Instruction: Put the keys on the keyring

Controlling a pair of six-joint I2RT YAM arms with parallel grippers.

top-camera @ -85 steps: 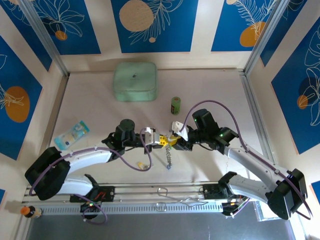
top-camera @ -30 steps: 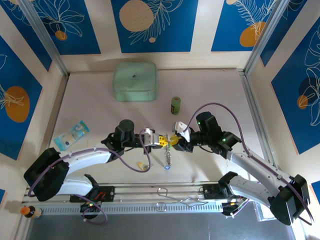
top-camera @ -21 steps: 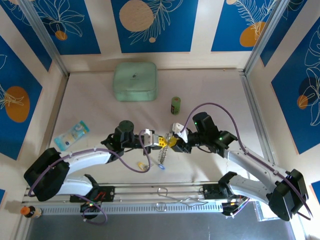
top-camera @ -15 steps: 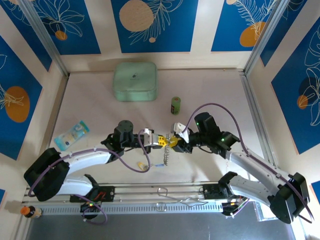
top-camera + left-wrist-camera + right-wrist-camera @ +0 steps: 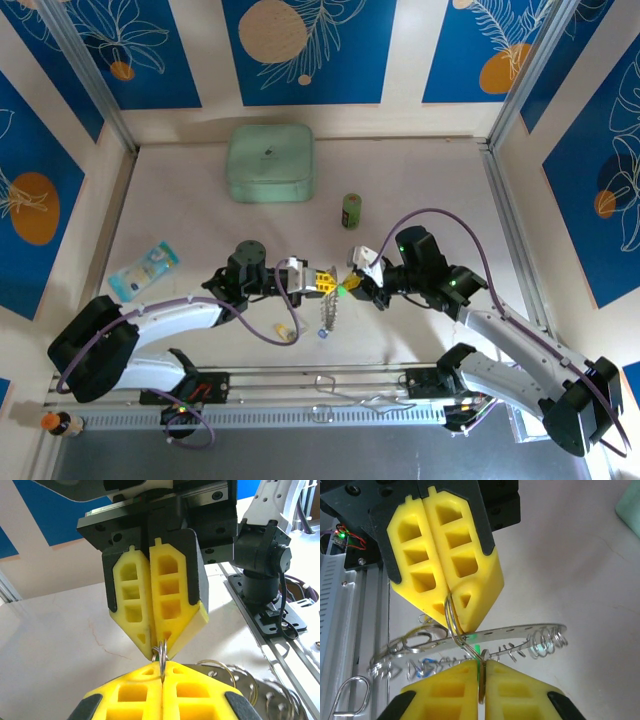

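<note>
Left gripper (image 5: 162, 666) and right gripper (image 5: 481, 664), tip to tip, with the keyring slung just beneath.
Both pairs of fingers are yellow moulded plastic, wedge-shaped, pierced with square cut-outs and backed in black; each pair is pressed together. The left pinches a small wire loop (image 5: 452, 625) at its pointed tip. The right is closed on a thin metal sliver with a green fleck, apparently a green-headed key (image 5: 477, 653), which touches that loop. Keyring (image 5: 520, 632): a flat silvery band pierced with small holes, springy coil at one end, caught in the loop and hanging just under both tips. Blue key head (image 5: 322, 336) at its low end, below the grippers. Yellow-headed key (image 5: 283, 329) lies on the matt pale table (image 5: 200, 210), near and below-left of the left gripper.
</note>
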